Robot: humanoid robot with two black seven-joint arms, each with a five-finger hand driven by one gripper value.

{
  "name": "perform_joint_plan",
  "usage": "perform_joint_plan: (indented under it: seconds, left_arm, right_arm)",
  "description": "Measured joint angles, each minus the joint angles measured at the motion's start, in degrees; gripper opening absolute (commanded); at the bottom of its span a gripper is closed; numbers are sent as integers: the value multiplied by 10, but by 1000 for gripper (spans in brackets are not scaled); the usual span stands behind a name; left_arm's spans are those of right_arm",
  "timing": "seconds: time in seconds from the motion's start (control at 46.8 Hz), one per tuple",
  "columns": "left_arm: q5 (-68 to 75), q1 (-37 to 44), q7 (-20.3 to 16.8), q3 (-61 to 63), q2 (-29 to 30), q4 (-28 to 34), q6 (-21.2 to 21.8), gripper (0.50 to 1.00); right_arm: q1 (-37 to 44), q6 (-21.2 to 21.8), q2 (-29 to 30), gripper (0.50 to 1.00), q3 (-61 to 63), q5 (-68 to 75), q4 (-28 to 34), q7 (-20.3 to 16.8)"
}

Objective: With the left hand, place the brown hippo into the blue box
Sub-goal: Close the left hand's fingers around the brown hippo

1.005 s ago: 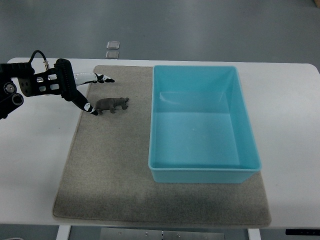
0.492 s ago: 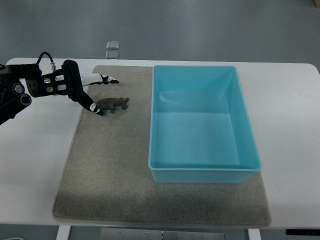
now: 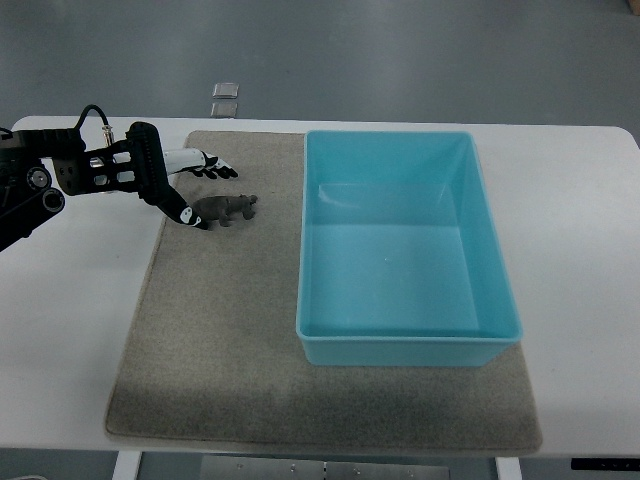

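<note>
The brown hippo (image 3: 226,209) lies on the grey mat (image 3: 220,330), left of the blue box (image 3: 404,247). My left hand (image 3: 205,195) comes in from the left edge with its fingers spread around the hippo's rear end. The thumb tip is at the hippo's rear on the near side, the other fingers (image 3: 215,169) reach out on the far side. The hand holds nothing. The blue box is empty. The right arm is not in view.
The mat lies on a white table (image 3: 70,300). A small clear square object (image 3: 227,89) and another one (image 3: 222,108) lie on the floor beyond the table's far edge.
My left hand has moved right, closing in on the hippo's rear. Its upper fingers have dropped slightly toward the hippo. The hippo has not moved.
</note>
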Motion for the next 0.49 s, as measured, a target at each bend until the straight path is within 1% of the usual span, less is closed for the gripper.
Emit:
perform_joint_plan:
  seconds: [0.214,0.278,0.385,0.449,0.492]
  left_arm:
    - [12,0,0,0,0,0,0,851]
    - [16,1,1,0,0,0,0,823]
    - [17,1,1,0,0,0,0,816]
    - [17,1,5,0,-2,0,0,780]
    - [17,1,8,0,-2,-1,0,780]
  right_arm:
    - [0,0,0,936,0,0,0,0]
    - [0,0,0,936,0,0,0,0]
    - [0,0,0,936,0,0,0,0]
    - [0,0,0,936,0,0,0,0]
    - [0,0,0,936,0,0,0,0]
